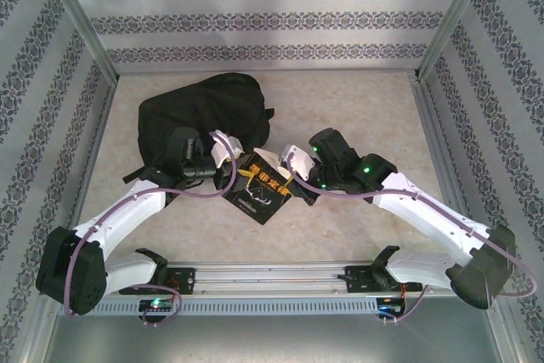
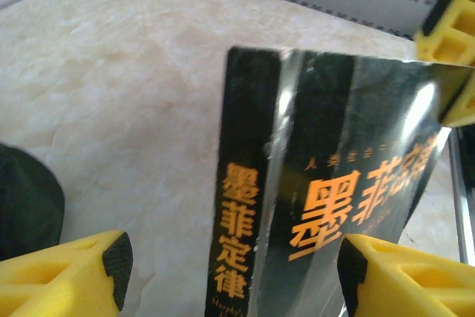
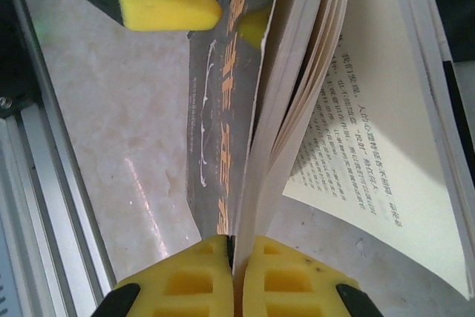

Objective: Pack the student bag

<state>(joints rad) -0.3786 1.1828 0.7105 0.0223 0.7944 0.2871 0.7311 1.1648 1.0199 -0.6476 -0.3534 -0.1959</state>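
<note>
- Bag (image 1: 204,108): black soft fabric backpack, rounded top; lies flat on the table (image 1: 365,99), left of centre and towards the far side, behind the left wrist; whether a zip is open cannot be told.
- Handling of bag, as judged: light and limp; will sag and fold instead of holding its shape; cloth likely grips well; not fragile; best taken at a seam, a strap or the lip of the zip mouth, one side lifted so the mouth gapes.
- Book (image 1: 259,191): paperback with glossy black cover and orange characters, cream pages printed in black; held off the table just beside the bag's near right edge; pages fan loose.
- Handling of book, as judged: moderately light; cover slick, so prone to slip; stiff along the spine, floppy at the open edge; the spine is the firmest hold.
- Left fingers (image 2: 67,280): yellow ribbed pads, apart, one either side of the spine; no contact visible.
- Right fingers (image 3: 182,283): together, clamped on the cover's edge with a thin fold of pages.
- Table: pale marbled surface, smooth, slightly shiny.
</note>
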